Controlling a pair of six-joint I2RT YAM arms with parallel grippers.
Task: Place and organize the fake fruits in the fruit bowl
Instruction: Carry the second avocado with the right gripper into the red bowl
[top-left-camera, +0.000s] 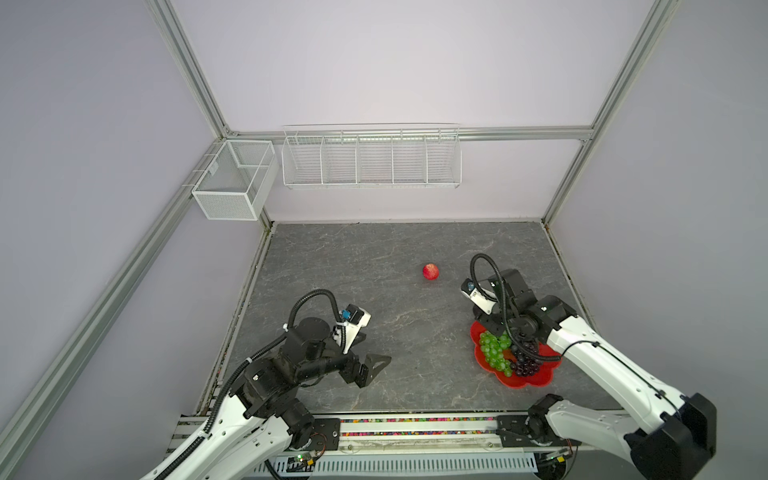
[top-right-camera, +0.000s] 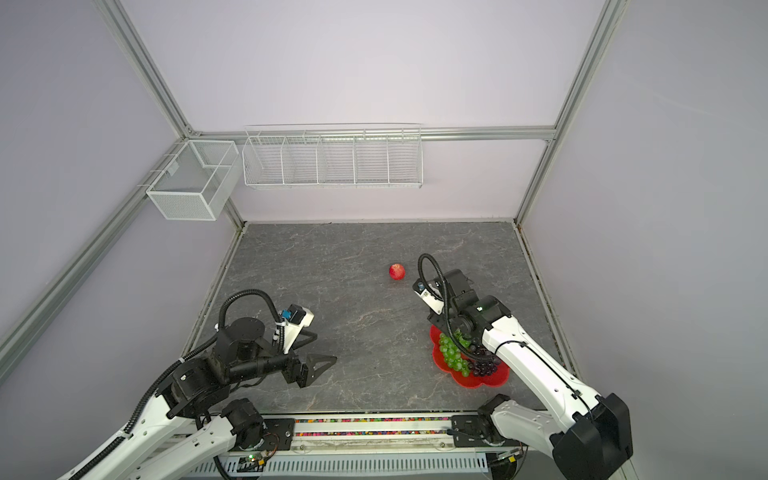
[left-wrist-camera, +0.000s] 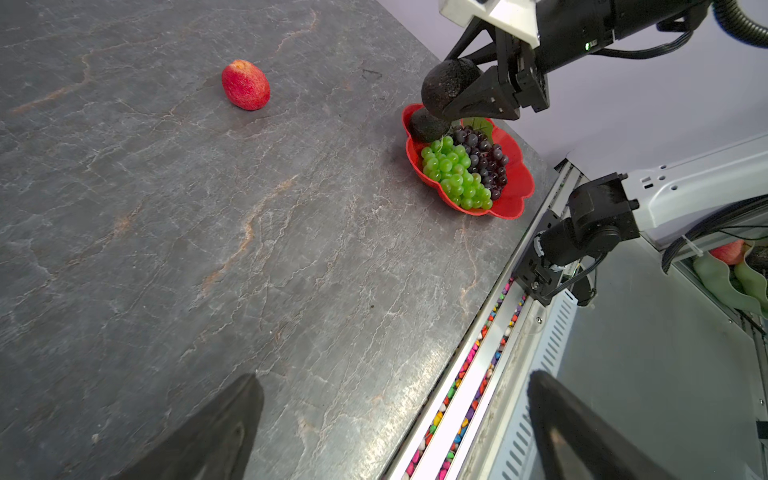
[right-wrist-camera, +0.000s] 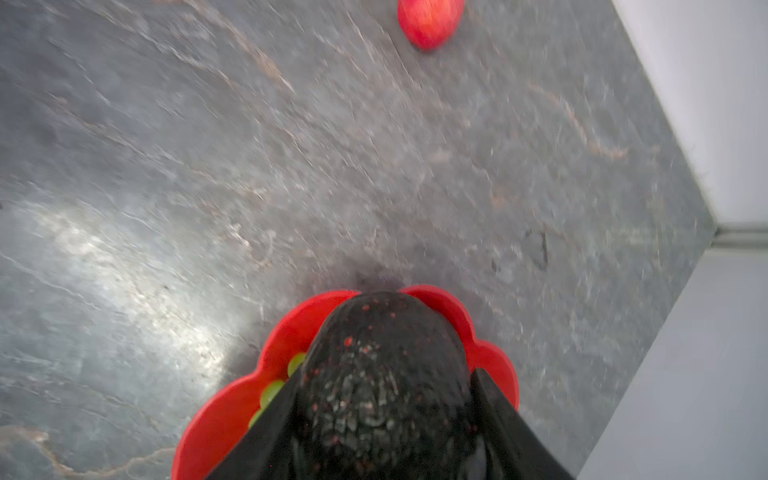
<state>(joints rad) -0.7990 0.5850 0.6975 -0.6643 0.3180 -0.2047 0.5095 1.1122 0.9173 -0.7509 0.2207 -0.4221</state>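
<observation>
The red scalloped fruit bowl (top-left-camera: 540, 379) (left-wrist-camera: 517, 195) stands at the table's front right. A green grape bunch (left-wrist-camera: 455, 174) and a dark purple grape bunch (left-wrist-camera: 484, 160) lie in it side by side, with one blackish avocado (left-wrist-camera: 428, 126) at its far rim. My right gripper (right-wrist-camera: 384, 378) is shut on a second bumpy avocado (left-wrist-camera: 446, 83) and holds it just above that far rim. A small red apple (top-left-camera: 431, 271) (top-right-camera: 397, 271) lies on the table beyond the bowl. At the front left, my left gripper (left-wrist-camera: 395, 382) (top-left-camera: 372, 351) hangs open with nothing between its fingers.
A long white wire basket (top-left-camera: 371, 160) hangs on the back wall and a mesh basket (top-left-camera: 232, 183) on the left wall, above the table. A rail filled with coloured beads (top-left-camera: 415, 420) runs along the front edge. Walls close the table on the left, back and right.
</observation>
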